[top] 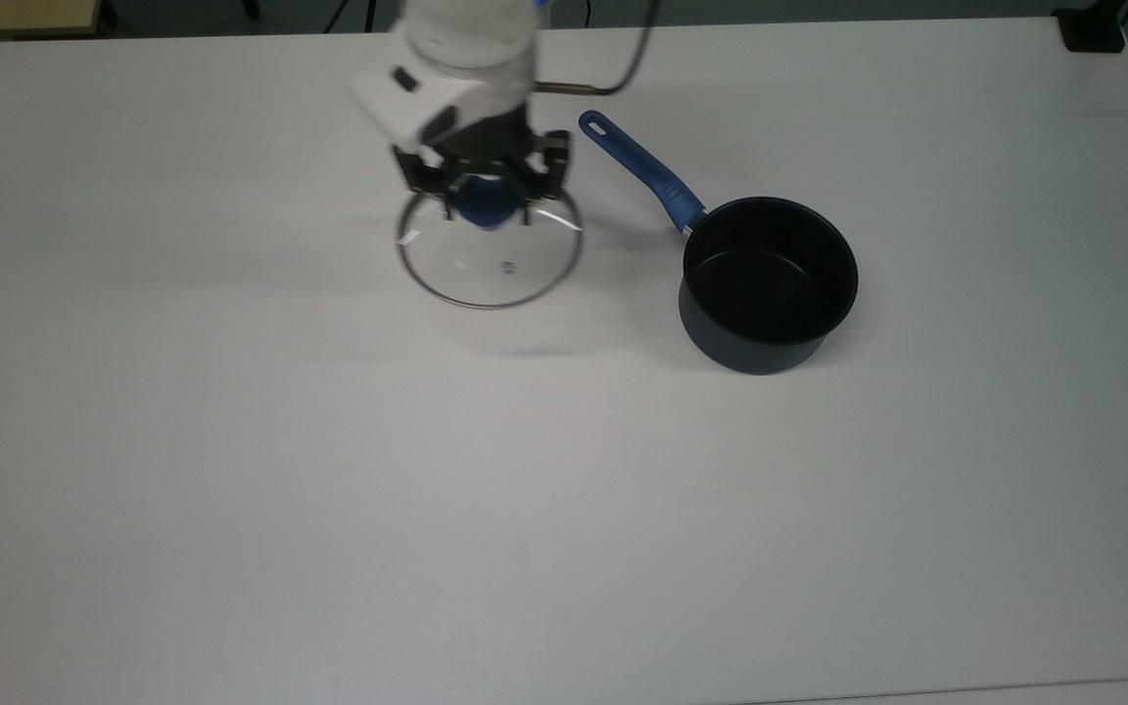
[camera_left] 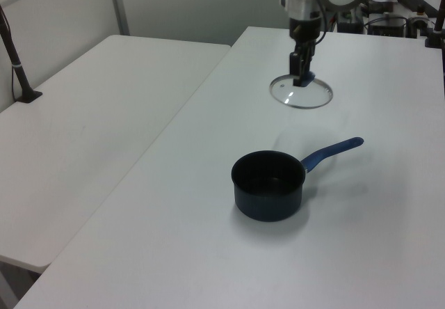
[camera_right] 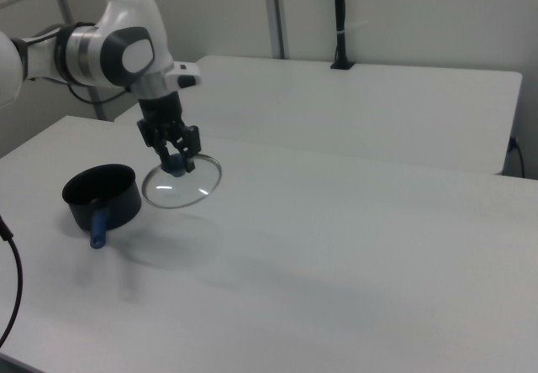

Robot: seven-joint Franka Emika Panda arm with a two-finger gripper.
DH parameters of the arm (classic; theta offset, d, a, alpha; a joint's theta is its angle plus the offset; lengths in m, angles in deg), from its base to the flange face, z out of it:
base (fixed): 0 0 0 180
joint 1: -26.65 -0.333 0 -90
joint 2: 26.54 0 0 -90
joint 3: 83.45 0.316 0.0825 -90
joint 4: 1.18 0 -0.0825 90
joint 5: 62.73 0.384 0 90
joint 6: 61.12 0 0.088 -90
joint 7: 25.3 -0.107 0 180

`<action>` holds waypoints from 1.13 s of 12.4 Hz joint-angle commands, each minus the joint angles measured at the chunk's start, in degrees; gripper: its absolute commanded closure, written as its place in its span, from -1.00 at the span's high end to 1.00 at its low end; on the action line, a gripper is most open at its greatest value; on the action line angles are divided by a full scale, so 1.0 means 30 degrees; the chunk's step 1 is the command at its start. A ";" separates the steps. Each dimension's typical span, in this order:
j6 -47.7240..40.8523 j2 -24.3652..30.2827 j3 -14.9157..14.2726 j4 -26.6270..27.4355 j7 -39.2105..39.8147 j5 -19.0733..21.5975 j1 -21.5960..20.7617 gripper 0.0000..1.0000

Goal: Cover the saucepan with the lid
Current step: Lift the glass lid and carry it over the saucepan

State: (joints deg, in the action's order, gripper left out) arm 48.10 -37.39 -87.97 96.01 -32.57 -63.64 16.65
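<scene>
Top view: gripper (top: pixel 488 201) clamped on lid (top: pixel 491 257) knob, held off table, upper centre; saucepan (top: pixel 768 284) lies centre-right w/ mouth open, handle toward lid.

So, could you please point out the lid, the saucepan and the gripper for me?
lid (top: pixel 515 274), top view, on the clear glass.
saucepan (top: pixel 770 269), top view, on its black inside.
gripper (top: pixel 488 201), top view, midway between its fingertips.

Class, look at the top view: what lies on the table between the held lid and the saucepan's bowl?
Only bare white table lies between the lid and the saucepan; its blue handle runs just above that stretch.
</scene>
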 commanded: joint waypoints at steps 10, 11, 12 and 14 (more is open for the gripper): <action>-0.3300 -0.4148 0.0860 -0.5883 -0.5546 0.1388 -0.4021 0.00; -0.3213 -0.4206 0.0978 -0.5883 -0.5779 0.1388 -0.4050 0.00; -0.3183 -0.4207 0.1182 -0.5941 -0.6100 0.1359 -0.4311 0.00; -0.3212 -0.4819 0.1184 -0.6582 -0.6569 0.1358 -0.4868 0.00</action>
State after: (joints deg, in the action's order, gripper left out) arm 40.50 -49.74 -84.22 79.98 -49.62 -60.41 4.18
